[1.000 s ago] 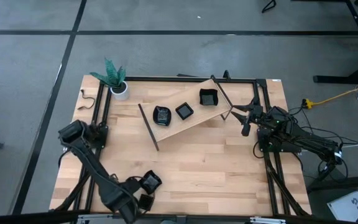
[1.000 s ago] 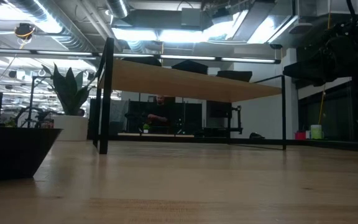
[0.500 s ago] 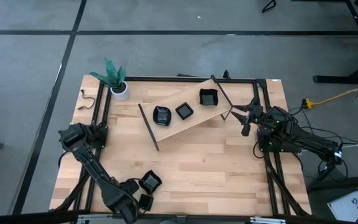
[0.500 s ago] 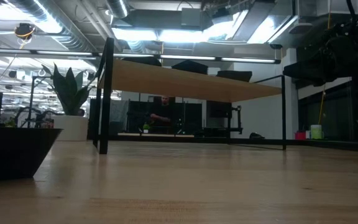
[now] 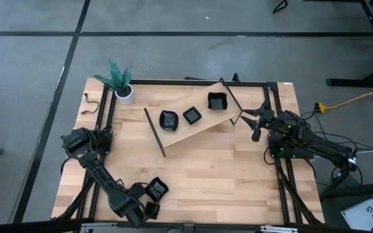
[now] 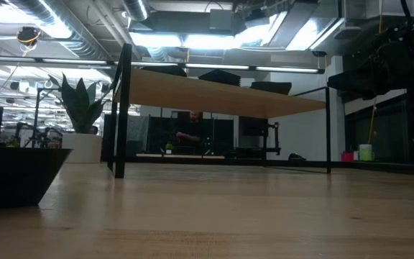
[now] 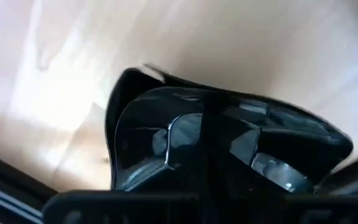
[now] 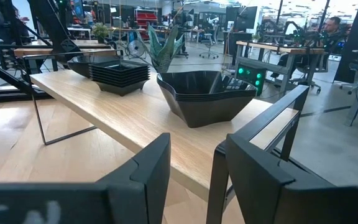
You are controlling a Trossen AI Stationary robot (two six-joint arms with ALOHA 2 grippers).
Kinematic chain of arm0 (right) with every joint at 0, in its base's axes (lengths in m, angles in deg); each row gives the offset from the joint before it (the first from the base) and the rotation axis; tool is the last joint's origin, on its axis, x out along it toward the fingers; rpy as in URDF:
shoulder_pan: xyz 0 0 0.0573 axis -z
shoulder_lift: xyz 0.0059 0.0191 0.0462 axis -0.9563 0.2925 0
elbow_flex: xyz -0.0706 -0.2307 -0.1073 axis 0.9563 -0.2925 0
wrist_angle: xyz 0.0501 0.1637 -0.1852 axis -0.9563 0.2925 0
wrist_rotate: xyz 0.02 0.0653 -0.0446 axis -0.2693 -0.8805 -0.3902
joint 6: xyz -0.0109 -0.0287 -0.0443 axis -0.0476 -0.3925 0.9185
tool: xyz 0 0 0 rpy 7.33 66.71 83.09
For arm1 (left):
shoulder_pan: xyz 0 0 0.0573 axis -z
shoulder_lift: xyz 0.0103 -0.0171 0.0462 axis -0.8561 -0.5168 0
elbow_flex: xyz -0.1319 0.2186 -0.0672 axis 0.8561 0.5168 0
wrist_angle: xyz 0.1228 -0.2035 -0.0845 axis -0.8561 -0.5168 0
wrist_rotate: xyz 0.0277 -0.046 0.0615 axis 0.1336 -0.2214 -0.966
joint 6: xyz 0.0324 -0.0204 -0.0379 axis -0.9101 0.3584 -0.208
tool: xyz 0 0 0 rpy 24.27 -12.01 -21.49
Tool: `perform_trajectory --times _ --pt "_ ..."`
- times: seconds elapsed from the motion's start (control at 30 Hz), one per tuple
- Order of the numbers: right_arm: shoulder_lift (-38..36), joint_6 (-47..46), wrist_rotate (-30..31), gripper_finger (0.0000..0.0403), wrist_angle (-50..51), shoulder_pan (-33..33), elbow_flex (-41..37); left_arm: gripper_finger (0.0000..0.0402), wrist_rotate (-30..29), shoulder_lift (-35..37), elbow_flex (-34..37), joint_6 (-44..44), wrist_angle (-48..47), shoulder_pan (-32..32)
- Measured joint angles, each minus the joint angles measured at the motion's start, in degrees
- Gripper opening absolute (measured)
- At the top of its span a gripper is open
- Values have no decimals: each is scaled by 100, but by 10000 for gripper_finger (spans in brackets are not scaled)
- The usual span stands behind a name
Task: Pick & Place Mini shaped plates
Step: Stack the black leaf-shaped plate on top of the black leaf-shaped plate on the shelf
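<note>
left gripper [image 5: 153, 194]: fingers pinching a black plate [image 5: 157, 188] at the desk's [image 5: 212, 168] near edge | right gripper [image 5: 256, 123]: fingers spread, beside raised shelf [image 5: 193, 126] carrying three plate stacks

Three plate stacks [image 5: 192, 115] on raised shelf [image 5: 193, 126]; left end effector [image 5: 151, 199] apparently grips plate [image 5: 157, 189].

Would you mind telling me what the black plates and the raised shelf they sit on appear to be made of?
The stacked black plates look like glossy plastic or glazed ceramic: they are uniformly black with sharp pale reflections, so either is possible. The shelf looks like light wood with a matte finish, showing pale grain, and rests on thin dark legs that look like metal.
</note>
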Motion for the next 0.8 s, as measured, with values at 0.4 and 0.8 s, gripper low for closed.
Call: perform_trajectory --times 0.4,0.8 --pt "-1 0 0 154 0 0 0 2 -798 22 8 -673 -132 -228" --pt "0 0 0 154 1 0 0 2 -1706 22 25 -1768 -757 -734"
